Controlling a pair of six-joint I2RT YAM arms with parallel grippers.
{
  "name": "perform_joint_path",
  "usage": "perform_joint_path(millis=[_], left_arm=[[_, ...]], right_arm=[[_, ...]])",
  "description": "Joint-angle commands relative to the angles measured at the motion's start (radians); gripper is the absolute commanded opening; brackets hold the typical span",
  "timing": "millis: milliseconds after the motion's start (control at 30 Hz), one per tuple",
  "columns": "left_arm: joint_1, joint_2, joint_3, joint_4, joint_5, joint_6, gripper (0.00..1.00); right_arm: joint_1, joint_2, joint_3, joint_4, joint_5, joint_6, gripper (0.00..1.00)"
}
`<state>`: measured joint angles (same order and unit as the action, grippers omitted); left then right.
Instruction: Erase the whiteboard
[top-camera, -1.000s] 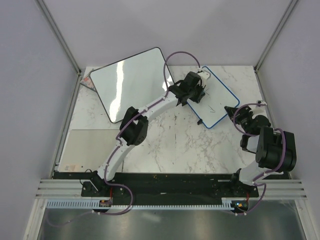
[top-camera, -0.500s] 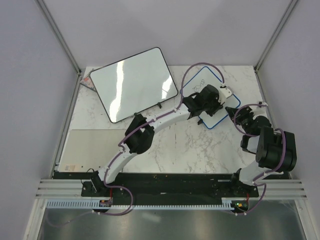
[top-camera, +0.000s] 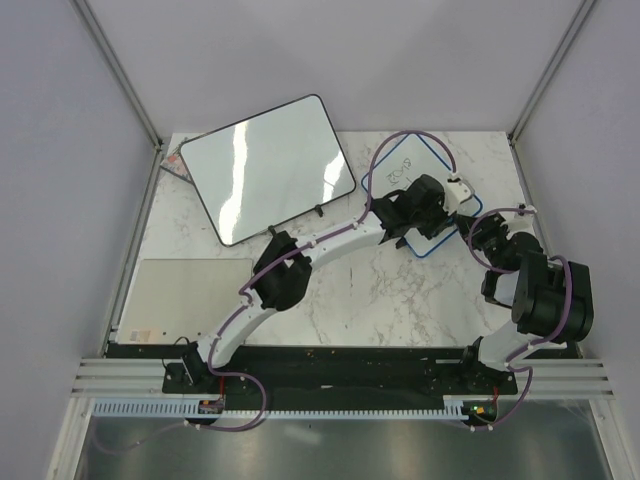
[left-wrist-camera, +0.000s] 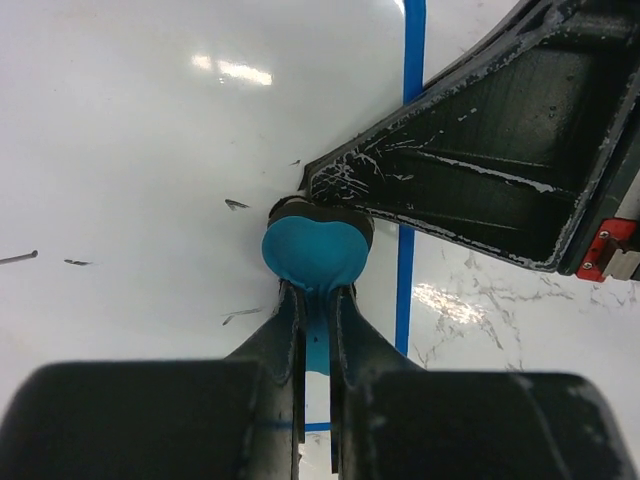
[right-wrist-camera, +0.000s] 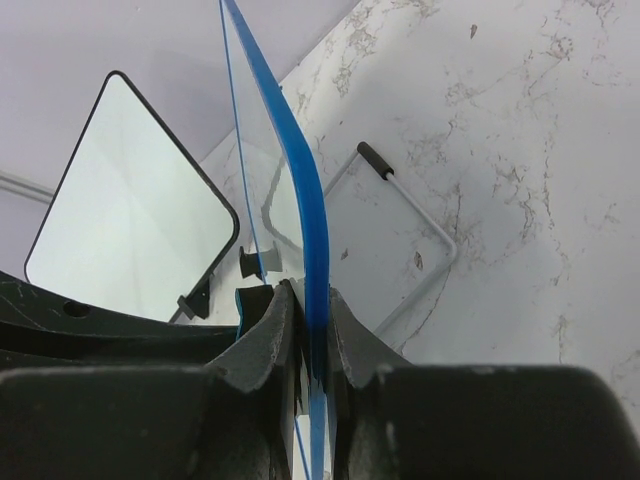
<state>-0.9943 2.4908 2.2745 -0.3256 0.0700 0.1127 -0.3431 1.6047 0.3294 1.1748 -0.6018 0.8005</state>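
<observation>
The blue-framed whiteboard (top-camera: 405, 165) lies tilted at the back right, with dark scribbles near its top. My left gripper (top-camera: 438, 208) is over its near right corner, shut on a blue eraser (left-wrist-camera: 315, 250) pressed on the white surface (left-wrist-camera: 140, 140). Short dark marks (left-wrist-camera: 236, 204) remain beside the eraser. My right gripper (top-camera: 472, 226) is shut on the board's blue frame edge (right-wrist-camera: 300, 180), which runs between its jaws. In the left wrist view the right gripper's black body (left-wrist-camera: 500, 170) sits just beyond the eraser, by the blue frame (left-wrist-camera: 413, 40).
A larger black-framed whiteboard (top-camera: 268, 168) stands at the back left and shows in the right wrist view (right-wrist-camera: 130, 210). A wire stand (right-wrist-camera: 420, 210) lies on the marble. A grey plate (top-camera: 185, 295) lies at the near left. Walls close the table's sides.
My left gripper has slid the eraser from the board's upper middle toward its near right corner, uncovering the scribbles at the top. The right gripper has held still on the frame.
</observation>
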Motion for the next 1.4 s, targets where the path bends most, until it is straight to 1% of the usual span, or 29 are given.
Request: perform_joint_path(millis=[0, 67, 100, 167, 333, 433, 533, 567, 633, 667, 800, 900, 933, 1000, 1100, 1167, 1200, 1233, 1300, 1333, 1367], left_arm=[[0.08, 0.074, 0.039, 0.06, -0.068, -0.088, 0.02], [0.129, 0.069, 0.036, 0.066, -0.014, -0.104, 0.02], [0.143, 0.068, 0.033, 0.065, -0.004, -0.149, 0.02], [0.177, 0.068, 0.034, 0.066, 0.008, -0.159, 0.02], [0.212, 0.065, 0.022, 0.066, -0.032, -0.137, 0.02], [0.217, 0.065, 0.023, 0.069, -0.009, -0.116, 0.02], [0.21, 0.056, 0.014, 0.072, 0.071, -0.114, 0.02], [0.204, 0.049, 0.007, 0.072, 0.132, -0.116, 0.02], [0.191, 0.03, -0.023, 0.071, 0.195, -0.079, 0.02], [0.169, 0.02, -0.038, 0.072, 0.253, -0.05, 0.02], [0.096, -0.03, -0.133, 0.068, 0.303, 0.031, 0.02], [0.039, -0.046, -0.15, 0.046, 0.344, 0.085, 0.02], [0.014, -0.05, -0.148, 0.039, 0.331, 0.102, 0.02], [0.002, -0.055, -0.141, 0.04, 0.336, 0.113, 0.02], [-0.003, -0.035, -0.099, 0.04, 0.358, 0.071, 0.02], [-0.003, -0.023, -0.075, 0.039, 0.324, 0.062, 0.02], [-0.001, -0.011, -0.069, 0.043, 0.301, 0.067, 0.02], [-0.001, -0.004, -0.064, 0.046, 0.234, 0.079, 0.02], [0.0, 0.014, -0.053, 0.062, 0.144, 0.088, 0.02], [0.005, 0.02, -0.047, 0.066, 0.067, 0.102, 0.02], [0.009, 0.026, -0.038, 0.071, 0.036, 0.105, 0.02]], right_arm=[[0.016, 0.009, -0.004, 0.037, -0.046, -0.04, 0.0], [0.018, 0.012, -0.003, 0.039, -0.049, -0.037, 0.0], [0.018, 0.014, -0.003, 0.04, -0.05, -0.037, 0.0], [0.018, 0.017, -0.001, 0.045, -0.052, -0.034, 0.0], [0.018, 0.029, 0.0, 0.055, -0.058, -0.024, 0.0], [0.018, 0.035, 0.002, 0.06, -0.061, -0.02, 0.0], [0.016, 0.04, 0.003, 0.066, -0.062, -0.018, 0.0], [0.018, 0.04, 0.005, 0.066, -0.062, -0.017, 0.0], [0.018, 0.04, 0.005, 0.066, -0.064, -0.015, 0.0], [0.018, 0.04, 0.005, 0.066, -0.062, -0.015, 0.0], [0.018, 0.041, 0.003, 0.069, -0.061, -0.012, 0.0], [0.019, 0.041, 0.002, 0.072, -0.061, -0.011, 0.0], [0.019, 0.041, 0.002, 0.072, -0.061, -0.012, 0.0], [0.019, 0.043, 0.002, 0.075, -0.062, -0.009, 0.0], [0.018, 0.046, 0.002, 0.08, -0.064, -0.007, 0.0], [0.018, 0.046, 0.003, 0.08, -0.064, -0.007, 0.0], [0.019, 0.046, 0.002, 0.082, -0.064, -0.004, 0.0], [0.018, 0.046, 0.002, 0.082, -0.064, -0.004, 0.0], [0.019, 0.047, 0.002, 0.082, -0.064, -0.006, 0.0], [0.018, 0.046, 0.003, 0.083, -0.064, -0.006, 0.0], [0.018, 0.046, 0.002, 0.083, -0.065, -0.006, 0.0]])
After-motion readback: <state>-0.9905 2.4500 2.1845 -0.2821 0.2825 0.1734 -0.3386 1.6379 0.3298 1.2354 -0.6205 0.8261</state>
